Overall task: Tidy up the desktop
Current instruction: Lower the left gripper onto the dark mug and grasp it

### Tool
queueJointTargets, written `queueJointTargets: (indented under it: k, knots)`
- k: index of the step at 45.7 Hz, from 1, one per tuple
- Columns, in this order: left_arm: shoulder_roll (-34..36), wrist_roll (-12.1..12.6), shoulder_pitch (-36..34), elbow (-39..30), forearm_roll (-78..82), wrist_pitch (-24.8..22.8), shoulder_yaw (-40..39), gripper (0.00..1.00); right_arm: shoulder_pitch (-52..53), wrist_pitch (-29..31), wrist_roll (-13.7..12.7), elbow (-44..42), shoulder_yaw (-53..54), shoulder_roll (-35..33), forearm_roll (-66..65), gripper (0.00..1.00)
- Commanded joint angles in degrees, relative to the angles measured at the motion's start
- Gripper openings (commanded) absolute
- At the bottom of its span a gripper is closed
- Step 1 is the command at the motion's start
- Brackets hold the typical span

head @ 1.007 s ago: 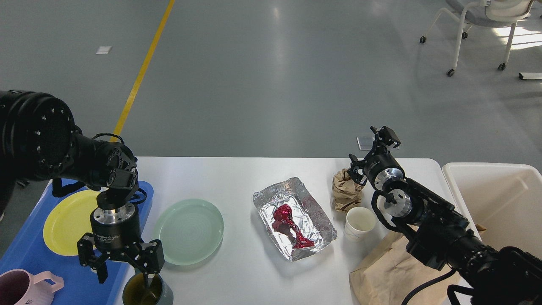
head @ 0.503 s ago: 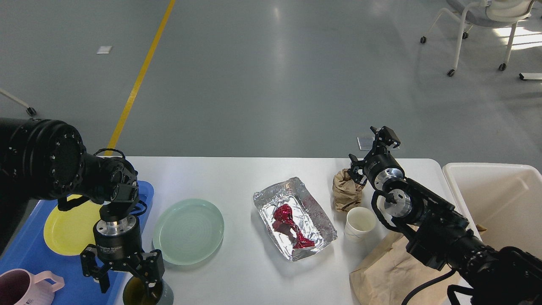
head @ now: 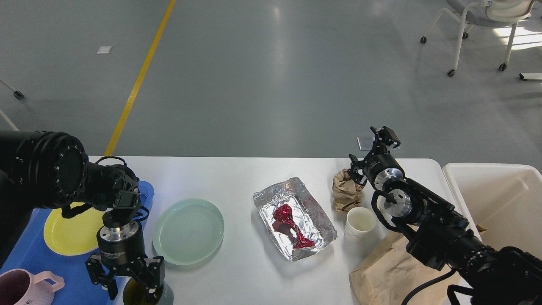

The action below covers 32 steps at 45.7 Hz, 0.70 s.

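Note:
The white desktop (head: 237,178) carries a pale green plate (head: 188,231) and a foil tray (head: 313,212) with a crumpled red wrapper (head: 292,226) in it. It also holds a crumpled brown paper ball (head: 347,190), a white paper cup (head: 360,223) and a flat brown paper bag (head: 389,267). A dark cup (head: 165,294) stands at the front edge. My left gripper (head: 130,290) points down, open, with its fingers astride the cup's left rim. My right gripper (head: 368,149) is open beside the paper ball and holds nothing.
A blue tray (head: 29,258) at the left holds a yellow plate (head: 70,231) and a pink mug (head: 21,288). A cream bin (head: 499,199) stands off the table's right end. An office chair (head: 482,25) is on the floor far right.
My left gripper has come down and slightly right onto the dark cup, and its fingers stand somewhat closer together. The right arm has not moved.

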Motion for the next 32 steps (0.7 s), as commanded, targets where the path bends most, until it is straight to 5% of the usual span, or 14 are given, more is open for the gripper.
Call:
queueJointTargets:
  k: [1,32]
  knots:
    - [0.0,0.11,0.11,0.01,0.0,0.0,-0.04,0.57,0.0,0.0,0.01,-0.01,0.0,0.0,0.0,1.0]
    - [0.08,-0.15,1.6,-0.34,0.09,0.0,-1.09,0.0,0.0,0.0,0.01,-0.01,0.0,0.0,0.0,1.0]
